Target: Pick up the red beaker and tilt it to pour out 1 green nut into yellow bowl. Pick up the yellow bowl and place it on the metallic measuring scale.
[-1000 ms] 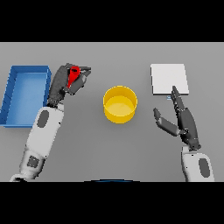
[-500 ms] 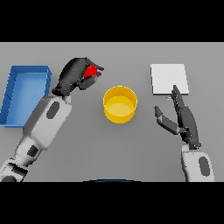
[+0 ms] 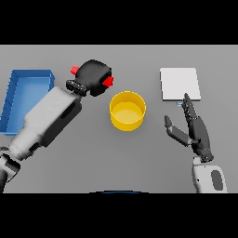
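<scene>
My left hand (image 3: pixel 94 76) is raised above the table, just left of the yellow bowl (image 3: pixel 127 110), with its fingers curled round the red beaker (image 3: pixel 108 82). Only small red bits of the beaker show past the dark fingers, one at the hand's right side and one at its upper left. The bowl stands upright at the table's middle, and I cannot make out any nut inside it. The metallic measuring scale (image 3: pixel 180 83) lies flat at the back right. My right hand (image 3: pixel 193 128) rests open to the right of the bowl, in front of the scale, fingers straight.
A blue bin (image 3: pixel 26 97) stands at the left edge of the table, partly behind my left forearm (image 3: pixel 49 118).
My left hand has carried the red beaker up and to the right, from beside the blue bin toward the yellow bowl. The right hand has stayed still.
</scene>
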You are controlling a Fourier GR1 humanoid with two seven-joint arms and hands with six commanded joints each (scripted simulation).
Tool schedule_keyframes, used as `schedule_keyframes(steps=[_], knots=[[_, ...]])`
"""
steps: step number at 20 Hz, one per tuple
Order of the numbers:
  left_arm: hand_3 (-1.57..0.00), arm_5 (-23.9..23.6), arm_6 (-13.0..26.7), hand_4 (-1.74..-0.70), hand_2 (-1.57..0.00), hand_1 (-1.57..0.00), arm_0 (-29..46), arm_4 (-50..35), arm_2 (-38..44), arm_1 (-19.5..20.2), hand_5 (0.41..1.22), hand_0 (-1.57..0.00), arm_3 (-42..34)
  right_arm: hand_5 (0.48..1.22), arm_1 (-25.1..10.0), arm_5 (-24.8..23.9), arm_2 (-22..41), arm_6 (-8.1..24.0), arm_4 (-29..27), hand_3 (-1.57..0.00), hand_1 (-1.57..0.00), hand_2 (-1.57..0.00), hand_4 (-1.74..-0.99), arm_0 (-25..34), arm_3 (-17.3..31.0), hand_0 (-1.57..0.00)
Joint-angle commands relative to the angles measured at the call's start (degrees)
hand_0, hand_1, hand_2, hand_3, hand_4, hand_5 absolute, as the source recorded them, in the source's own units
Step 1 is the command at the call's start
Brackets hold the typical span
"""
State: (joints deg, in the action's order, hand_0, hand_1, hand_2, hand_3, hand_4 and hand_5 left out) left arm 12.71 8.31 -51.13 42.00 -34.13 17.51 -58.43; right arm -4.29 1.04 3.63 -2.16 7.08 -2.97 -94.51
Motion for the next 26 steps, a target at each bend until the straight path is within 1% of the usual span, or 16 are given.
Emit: schedule_keyframes(steps=[1, 2, 3, 5, 6, 9, 10, 12, 15, 16, 18, 20, 21, 22, 24, 26], knots=[[-1.48, 1.43, 0.27, -1.63, -1.57, -1.57, -0.99, 1.32, -2.00, 0.04, 1.211, -1.57, 0.96, 0.672, 0.08, -0.14, -0.29, 0.29, -0.18, 0.00, 0.00, 0.00, -1.278, 0.40, 0.52, 0.00], [-1.40, 2.75, 1.10, -1.65, -1.57, -1.57, -2.44, 2.39, -3.57, 0.10, 1.213, -1.57, 1.37, 0.661, 0.53, 0.02, -0.41, 0.60, -0.94, 0.00, 0.00, 0.00, -1.279, 0.20, 0.30, 0.00], [-1.36, 4.74, 1.51, -1.66, -1.57, -1.57, -4.09, 3.07, -4.99, 0.17, 1.214, -1.57, 2.35, 0.651, 0.68, -0.31, -0.42, 0.16, -0.66, 0.00, 0.00, 0.00, -1.279, 0.51, 0.56, 0.00], [-1.31, 7.71, 1.00, -1.68, -1.57, -1.57, -7.34, 4.62, -8.06, 0.19, 1.217, -1.57, 4.28, 0.635, 0.99, -0.19, -0.88, 0.27, -1.45, 0.00, 0.00, 0.00, -1.292, 0.52, 1.22, 0.00], [-1.30, 8.43, 1.50, -1.69, -1.57, -1.57, -8.71, 5.57, -9.54, -0.22, 1.218, -1.57, 5.33, 0.627, 0.96, 0.18, -1.00, 0.25, -1.94, 0.00, 0.00, 0.00, -1.299, 0.66, 1.21, 0.00], [-1.20, 10.36, -0.31, -1.71, -1.57, -1.57, -11.38, 7.38, -13.84, -0.68, 1.219, -1.57, 7.00, 0.607, 0.78, 0.69, -1.55, 0.23, -2.87, 0.00, 0.00, 0.00, -1.301, 0.57, 1.60, 0.00], [-1.28, 10.30, -0.93, -1.71, -1.57, -1.57, -12.53, 8.10, -15.10, -1.29, 1.220, -1.57, 7.99, 0.606, 1.09, 0.65, -1.14, -0.43, -2.52, 0.00, 0.00, 0.00, -1.296, 0.49, 1.59, 0.00], [-1.38, 10.55, -2.36, -1.72, -1.57, -1.57, -14.60, 9.61, -17.69, -1.07, 1.220, -1.57, 8.51, 0.605, 1.25, 0.79, -0.77, -0.75, -2.42, 0.00, 0.00, 0.00, -1.299, 0.48, 1.15, 0.00], [-1.47, 11.22, -2.60, -1.73, -1.57, -1.57, -17.17, 11.88, -21.72, -2.01, 1.221, -1.57, 9.65, 0.599, 0.63, 0.59, -1.12, 0.08, -2.11, 0.00, 0.00, 0.00, -1.298, 0.13, 1.10, 0.00], [-1.49, 10.93, -2.77, -1.73, -1.57, -1.57, -17.57, 12.47, -22.95, -2.37, 1.221, -1.57, 9.88, 0.601, 0.30, 0.30, -1.33, 0.59, -1.72, 0.00, 0.00, 0.00, -1.299, 0.73, 1.59, 0.00], [-1.52, 9.75, -3.34, -1.74, -1.57, -1.57, -18.03, 13.88, -25.55, -2.37, 1.221, -1.57, 10.53, 0.603, 0.82, 0.30, -0.89, 0.26, -1.66, 0.00, 0.00, 0.00, -1.291, 0.81, 1.41, 0.00], [-1.54, 10.44, -3.12, -1.74, -1.57, -1.57, -19.43, 15.40, -28.22, -2.40, 1.221, -1.57, 10.50, 0.604, 0.83, 0.33, -1.01, -0.12, -1.79, 0.00, 0.00, 0.00, -1.287, 0.44, 1.41, 0.00], [-1.55, 11.54, -3.89, -1.74, -1.57, -1.57, -20.23, 16.09, -29.95, -2.62, 1.221, -1.57, 10.73, 0.602, 0.34, 0.26, -1.09, -0.22, -1.41, 0.00, 0.00, 0.00, -1.283, 0.34, 1.27, 0.00], [-1.55, 12.58, -4.84, -1.74, -1.57, -1.57, -21.41, 16.50, -31.30, -2.92, 1.221, -1.57, 10.73, 0.605, 0.24, 0.42, -1.08, -0.05, -1.62, 0.00, 0.00, 0.00, -1.285, 0.47, 0.85, 0.00], [-1.56, 12.94, -5.68, -1.74, -1.57, -1.57, -22.25, 17.14, -33.51, -3.92, 1.221, -1.57, 12.07, 0.607, -0.03, -0.17, -1.40, 0.79, -1.41, 0.00, 0.00, 0.00, -1.290, 0.54, 0.35, 0.00], [-1.56, 14.16, -5.73, -1.74, -1.57, -1.57, -23.33, 17.15, -34.79, -4.48, 1.221, -1.57, 12.21, 0.601, 0.13, -0.32, -1.55, 1.24, -1.42, 0.00, 0.00, 0.00, -1.280, 1.04, 1.14, 0.00]])
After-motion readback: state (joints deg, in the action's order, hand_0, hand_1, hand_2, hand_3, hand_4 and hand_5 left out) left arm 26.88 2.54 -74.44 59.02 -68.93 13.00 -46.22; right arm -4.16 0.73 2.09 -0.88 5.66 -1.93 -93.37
